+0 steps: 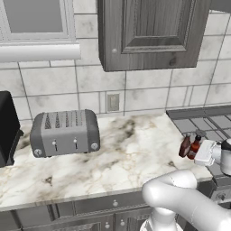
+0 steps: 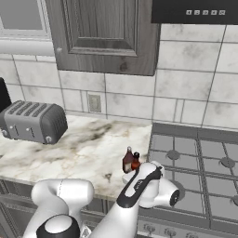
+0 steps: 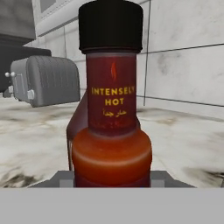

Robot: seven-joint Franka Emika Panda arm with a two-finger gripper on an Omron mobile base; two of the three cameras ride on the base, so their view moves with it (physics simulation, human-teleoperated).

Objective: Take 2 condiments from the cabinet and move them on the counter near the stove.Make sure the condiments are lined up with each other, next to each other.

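Note:
A slim red condiment bottle [image 3: 111, 109] with a black cap and the label "Intensely Hot" stands upright between my fingers. My gripper [image 3: 111, 181] is shut on its lower body. Right behind it, touching or nearly so, is the squat dark red-brown condiment bottle [image 3: 78, 120]. From the base, both bottles [image 1: 185, 146] [image 1: 195, 145] sit side by side on the marble counter [image 1: 122, 149] at the left edge of the stove [image 1: 203, 124], with the gripper [image 1: 200, 152] on their right. From the other side I see the pair [image 2: 128, 160] [image 2: 135, 161] just ahead of the gripper [image 2: 135, 173]. The cabinet [image 1: 149, 31] door is closed.
A silver toaster [image 1: 65, 133] stands at the back left of the counter, and a black toaster oven [image 1: 6, 128] beyond it. A wall outlet [image 1: 113, 102] sits under the cabinet. The range hood [image 2: 195, 11] hangs over the stove [image 2: 195, 153].

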